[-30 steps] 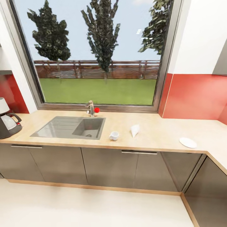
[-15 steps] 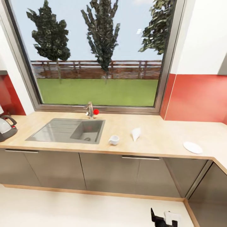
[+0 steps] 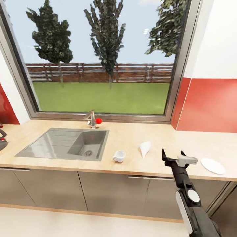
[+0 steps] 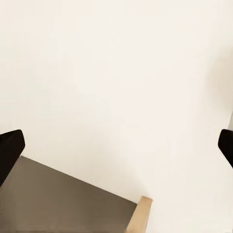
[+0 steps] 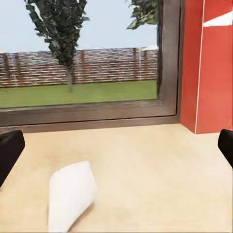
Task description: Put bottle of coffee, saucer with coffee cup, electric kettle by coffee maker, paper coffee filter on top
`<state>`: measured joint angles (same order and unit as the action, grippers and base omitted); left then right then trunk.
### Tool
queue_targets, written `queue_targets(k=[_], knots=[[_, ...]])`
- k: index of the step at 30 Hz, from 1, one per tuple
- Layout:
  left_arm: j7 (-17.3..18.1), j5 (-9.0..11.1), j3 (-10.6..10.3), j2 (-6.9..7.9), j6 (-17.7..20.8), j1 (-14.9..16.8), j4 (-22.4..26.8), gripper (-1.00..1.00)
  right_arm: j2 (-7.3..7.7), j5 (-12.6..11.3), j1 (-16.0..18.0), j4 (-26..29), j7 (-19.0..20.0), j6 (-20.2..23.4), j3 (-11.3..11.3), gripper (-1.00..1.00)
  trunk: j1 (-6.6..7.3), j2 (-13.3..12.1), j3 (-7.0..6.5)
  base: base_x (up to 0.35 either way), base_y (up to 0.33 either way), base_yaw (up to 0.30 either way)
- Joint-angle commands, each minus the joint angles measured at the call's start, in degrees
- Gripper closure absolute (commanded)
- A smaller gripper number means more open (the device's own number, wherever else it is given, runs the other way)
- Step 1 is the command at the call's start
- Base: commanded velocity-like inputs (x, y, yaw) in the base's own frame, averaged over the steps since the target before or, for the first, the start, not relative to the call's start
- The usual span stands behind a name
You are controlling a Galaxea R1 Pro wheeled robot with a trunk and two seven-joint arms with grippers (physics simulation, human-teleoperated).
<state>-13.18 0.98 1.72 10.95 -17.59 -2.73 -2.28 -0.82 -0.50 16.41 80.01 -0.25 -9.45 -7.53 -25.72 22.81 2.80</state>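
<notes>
The light tan countertop (image 3: 131, 131) carries a small white coffee cup (image 3: 119, 156) just right of the sink. A white paper coffee filter (image 3: 145, 148) lies on its side further right, and the white saucer (image 3: 213, 165) sits near the right end. My right gripper (image 3: 174, 157) is open, raised at the counter's front edge between filter and saucer. In the right wrist view the filter (image 5: 70, 194) lies close ahead of the open right gripper (image 5: 116, 150). My left gripper (image 4: 116, 150) is open over pale floor. A dark appliance sliver (image 3: 1, 141) shows at the far left; which one I cannot tell.
A grey sink (image 3: 65, 143) with a faucet (image 3: 92, 119) and red knob sits left of the cup. A large window runs behind the counter, and a red wall panel (image 3: 210, 105) rises at the right. Dark grey cabinet fronts (image 3: 108, 191) stand below.
The camera has moved closer, pushing the appliance at the left almost out of frame. My right arm has risen from the bottom edge up to counter height.
</notes>
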Motion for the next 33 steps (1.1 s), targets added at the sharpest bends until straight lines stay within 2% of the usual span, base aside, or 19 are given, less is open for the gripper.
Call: queue_targets(k=[1,6,15,17,19,20,21,22,23,25,26,28,30,33], knots=[[-0.01,0.07,0.13,0.01,-0.35,-0.07,-0.16,-1.0,0.02,-0.05,0.27,0.45,-0.02,0.42,-0.06,-1.0,-0.07,0.11,0.11,0.339,0.0,0.0],[-0.01,0.08,0.13,0.03,-0.42,-0.8,-0.34,-1.0,0.35,-0.03,0.94,2.74,0.01,3.16,-0.26,-1.0,-0.07,0.11,0.11,0.339,0.0,0.0],[-0.01,0.08,0.16,0.03,-0.01,-1.42,-0.36,-1.0,0.46,0.09,0.99,2.38,0.79,3.45,-0.03,-1.0,-0.07,0.11,0.11,0.339,0.0,0.0],[-0.01,0.08,0.22,0.08,0.0,-1.84,-0.36,-1.0,0.58,0.16,0.99,2.18,2.37,3.46,0.01,-1.0,-0.07,0.11,0.11,0.337,0.0,0.0],[-0.01,0.11,0.26,0.25,0.06,-2.3,-0.36,-1.0,1.79,0.21,0.99,1.02,8.08,3.52,-0.21,-1.0,-0.07,0.11,0.11,0.237,0.0,0.0],[-0.01,0.12,0.25,0.28,0.05,-2.35,-0.36,-1.0,2.3,0.22,0.99,0.78,9.43,3.56,-0.25,-1.0,-0.07,0.11,0.11,0.153,0.0,0.0],[-0.01,0.1,0.24,0.32,0.03,-2.45,-0.36,-1.0,3.47,0.22,0.99,0.42,11.85,3.84,-0.3,-1.0,-0.07,0.11,0.11,0.098,0.0,0.0],[-0.01,0.11,0.23,0.34,0.03,-2.53,-0.36,-1.0,4.82,0.2,0.99,0.2,13.9,4.36,-0.33,-1.0,-0.07,0.11,0.11,0.063,0.0,0.0],[-0.01,0.1,0.22,0.35,0.0,-2.71,-0.36,-1.0,8.49,0.11,0.99,-0.04,18.19,7.08,-0.33,-1.0,-0.07,0.11,0.11,0.021,0.0,0.0],[-0.01,0.08,0.22,0.3,-0.07,-2.76,-0.36,-1.0,10.8,0.08,0.99,-0.04,21.39,10.31,-0.31,-1.0,-0.07,0.11,0.11,0.011,0.0,0.0],[-0.01,0.1,0.21,0.26,-0.11,-2.78,-0.36,-1.0,11.81,0.1,0.99,0.46,24.25,12.77,-0.3,-1.0,-0.07,0.11,0.11,0.004,0.0,0.0],[-0.01,0.1,0.21,0.23,-0.15,-2.8,-0.36,-1.0,12.88,0.28,0.99,2.12,29.48,16.14,-0.3,-1.0,-0.07,0.11,0.11,0.002,0.0,0.0],[-0.01,0.11,0.21,0.2,-0.16,-2.8,-0.36,-1.0,13.31,0.41,0.99,2.96,31.07,17.33,-0.3,-1.0,-0.07,0.11,0.11,0.001,0.0,0.0],[-0.01,0.15,0.21,0.14,-0.06,-2.89,-0.36,-1.0,15.49,1.11,0.99,5.45,34.75,20.65,-0.29,-1.0,-0.07,0.11,0.11,0.007,0.0,0.0]])
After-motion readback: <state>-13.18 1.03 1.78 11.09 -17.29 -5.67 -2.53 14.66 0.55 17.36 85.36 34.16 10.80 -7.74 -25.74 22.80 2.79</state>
